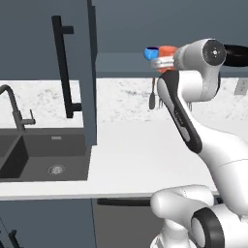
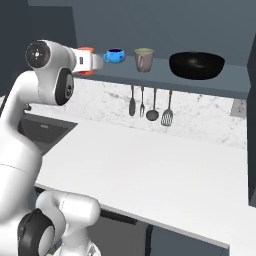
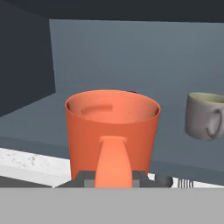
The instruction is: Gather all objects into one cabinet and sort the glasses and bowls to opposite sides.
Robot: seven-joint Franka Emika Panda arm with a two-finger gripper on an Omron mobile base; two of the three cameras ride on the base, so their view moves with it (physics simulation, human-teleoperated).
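Your gripper is pinched on the bright orange cup's handle, keeping it upright at the cabinet shelf, left of the beige-grey cup.

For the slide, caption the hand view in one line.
Gripper shut on the orange cup by its handle at the cabinet shelf, with the beige-grey cup to its right.

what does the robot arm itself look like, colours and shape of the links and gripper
The arm is glossy white with rounded, tube-like links. Dark grey to black panels run along the forearm and cap the joints; the round cap near the wrist has a small pale dot at its centre. The base segments are bulbous white with dark rings. The gripper has a white hand body. No loose cables show.
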